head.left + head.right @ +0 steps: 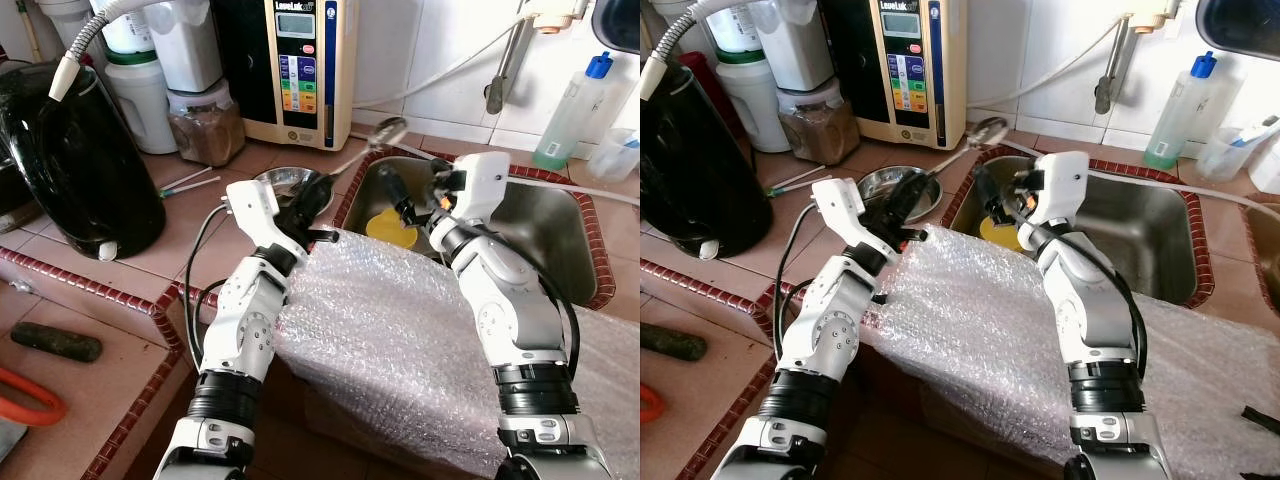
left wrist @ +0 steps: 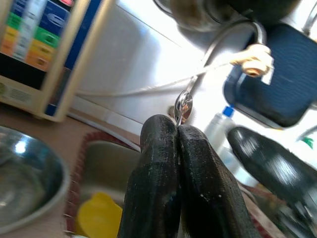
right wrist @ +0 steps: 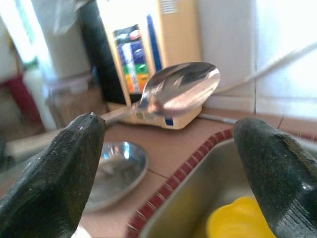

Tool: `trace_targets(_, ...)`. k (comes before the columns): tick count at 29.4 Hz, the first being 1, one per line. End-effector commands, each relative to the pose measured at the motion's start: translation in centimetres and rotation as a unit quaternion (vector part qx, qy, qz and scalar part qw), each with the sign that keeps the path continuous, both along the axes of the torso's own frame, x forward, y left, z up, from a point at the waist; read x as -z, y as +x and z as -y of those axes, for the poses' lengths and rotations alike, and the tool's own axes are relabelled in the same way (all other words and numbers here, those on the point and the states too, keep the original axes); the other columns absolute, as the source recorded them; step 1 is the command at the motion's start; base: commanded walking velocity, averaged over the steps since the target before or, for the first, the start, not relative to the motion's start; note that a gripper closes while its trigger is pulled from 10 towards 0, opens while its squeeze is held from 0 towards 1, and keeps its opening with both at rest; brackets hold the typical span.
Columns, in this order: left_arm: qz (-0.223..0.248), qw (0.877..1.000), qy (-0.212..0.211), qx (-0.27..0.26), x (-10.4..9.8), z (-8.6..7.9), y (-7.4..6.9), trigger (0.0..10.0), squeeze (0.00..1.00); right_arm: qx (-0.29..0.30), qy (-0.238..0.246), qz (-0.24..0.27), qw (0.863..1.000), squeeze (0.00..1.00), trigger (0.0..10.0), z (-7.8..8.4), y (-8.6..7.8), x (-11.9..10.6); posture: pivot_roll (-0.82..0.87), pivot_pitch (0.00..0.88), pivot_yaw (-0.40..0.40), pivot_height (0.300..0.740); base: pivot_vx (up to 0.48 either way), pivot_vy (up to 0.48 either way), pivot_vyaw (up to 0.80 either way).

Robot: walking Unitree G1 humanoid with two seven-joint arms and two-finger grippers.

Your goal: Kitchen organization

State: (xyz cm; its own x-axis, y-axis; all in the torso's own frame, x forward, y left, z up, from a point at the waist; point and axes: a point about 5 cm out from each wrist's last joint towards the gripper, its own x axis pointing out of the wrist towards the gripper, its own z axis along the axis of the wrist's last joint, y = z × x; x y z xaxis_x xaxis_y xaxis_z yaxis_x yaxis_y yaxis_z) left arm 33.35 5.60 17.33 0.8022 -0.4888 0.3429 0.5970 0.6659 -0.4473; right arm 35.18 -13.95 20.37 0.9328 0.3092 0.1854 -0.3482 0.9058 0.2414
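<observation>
The left gripper [image 1: 318, 192] has its fingers pressed together on the handle of a long metal spoon [image 1: 386, 130], holding it raised over the tiled counter [image 1: 200, 235] so that the bowl of the spoon hangs near the corner of the steel sink [image 1: 545, 225]; the right gripper [image 1: 400, 200] waits just beside it above the sink with its fingers spread wide and empty, the spoon's bowl showing between them in the right wrist view; a shallow metal bowl [image 1: 285, 180] sits on the counter under the left gripper, and something yellow [image 1: 390, 228] lies in the sink; a bubble wrap sheet [image 1: 400, 340] drapes the counter edge; judging by this, the spoon is lifted but not yet put away, so the tidying looks barely begun.
</observation>
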Motion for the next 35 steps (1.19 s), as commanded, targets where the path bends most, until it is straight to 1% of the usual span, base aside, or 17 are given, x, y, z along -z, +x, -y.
trace_targets(1, 0.009, 0.999, -0.02, 0.024, -0.8, 1.2, -0.4, 0.0, 0.0, -0.001, 0.059, -0.021, 0.998, 0.0, 10.0, -0.1, 0.4, -0.3, -0.08, 0.0, 0.039, 0.74, 0.0, 0.0, 0.0)
trace_targets(2, 0.008, 0.999, -0.02, 0.031, -0.8, 1.4, -0.5, 0.0, 0.0, -0.003, 0.088, -0.031, 0.996, 0.0, 10.0, -0.4, 0.5, -0.4, -0.08, 0.0, 0.04, 0.74, 0.0, 0.0, 0.0)
trace_targets(3, 0.005, 0.999, -0.023, 0.036, -0.8, 1.6, -0.6, 0.0, 0.0, -0.005, 0.105, -0.036, 0.994, 0.0, 10.0, -0.5, 0.6, -0.4, -0.08, 0.0, 0.04, 0.74, 0.0, 0.0, 0.0)
trace_targets(6, 0.003, 0.999, -0.024, 0.047, -0.9, 1.9, -0.7, 0.0, 0.0, -0.011, 0.131, -0.045, 0.99, 0.0, 10.0, -0.8, 0.8, -0.5, -0.08, 0.0, 0.04, 0.74, 0.0, 0.0, 0.0)
trace_targets(7, 0.003, 0.999, -0.024, 0.047, -0.9, 1.9, -0.7, 0.0, 0.0, -0.011, 0.131, -0.045, 0.99, 0.0, 10.0, -0.8, 0.8, -0.5, -0.08, 0.0, 0.04, 0.74, 0.0, 0.0, 0.0)
trace_targets(9, 0.004, 0.998, -0.021, 0.055, -0.8, 2.3, -1.0, 0.0, 0.0, -0.031, 0.165, -0.068, 0.983, 0.0, 10.0, -1.6, 1.0, -0.5, -0.07, 0.0, 0.039, 0.74, 0.0, 0.0, 0.0)
trace_targets(14, 0.008, 0.998, -0.027, 0.063, -1.2, 2.5, -1.2, 0.0, 0.0, -0.031, 0.185, -0.082, 0.979, 0.0, 10.0, -1.9, 1.3, -0.5, -0.07, 0.0, 0.037, 0.74, 0.0, 0.0, 0.0)
trace_targets(15, 0.015, 0.997, -0.024, 0.065, -1.5, 2.6, -1.2, 0.0, 0.0, -0.031, 0.197, -0.088, 0.976, 0.0, 10.0, -1.9, 1.5, -0.5, -0.07, 0.0, 0.036, 0.74, 0.0, 0.0, 0.0)
trace_targets(17, 0.029, 0.997, -0.013, 0.074, -1.7, 2.8, -1.4, 0.0, 0.0, -0.028, 0.198, -0.088, 0.976, 0.0, 10.0, -1.9, 1.7, -0.5, -0.07, 0.0, 0.035, 0.74, 0.0, 0.0, 0.0)
trace_targets(18, 0.028, 0.997, -0.013, 0.076, -1.7, 2.9, -1.5, 0.0, 0.0, -0.023, 0.2, -0.088, 0.975, 0.0, 3.7, -1.9, 1.7, -0.5, -0.07, 0.0, 0.035, 0.74, 0.0, 0.0, 0.0)
trace_targets(19, 0.026, 0.996, -0.014, 0.079, -1.6, 2.9, -1.6, 0.0, 0.0, -0.02, 0.211, -0.085, 0.974, 0.0, 0.0, -1.8, 1.8, -0.6, -0.07, 0.0, 0.035, 0.74, 0.0, 0.0, 0.0)
trace_targets(23, 0.023, 0.996, -0.015, 0.082, -1.5, 2.9, -1.7, 0.0, 0.0, -0.012, 0.226, -0.088, 0.97, 0.0, 0.0, -1.5, 2.0, -0.8, -0.07, 0.0, 0.034, 0.74, 0.0, 0.0, 0.0)
trace_targets(31, 0.015, 0.997, -0.008, 0.074, -1.1, 2.7, -1.6, 0.0, 0.0, 0.024, 0.224, -0.074, 0.971, 0.0, 0.0, -0.3, 2.4, -1.3, -0.07, 0.0, 0.035, 0.74, 0.0, 0.0, 0.0)
trace_targets(35, 0.012, 0.997, -0.007, 0.074, -1.0, 2.8, -1.6, 0.0, 0.0, 0.032, 0.221, -0.071, 0.972, 0.0, 0.0, -0.1, 2.5, -1.6, -0.07, 0.0, 0.035, 0.74, 0.0, 0.0, 0.0)
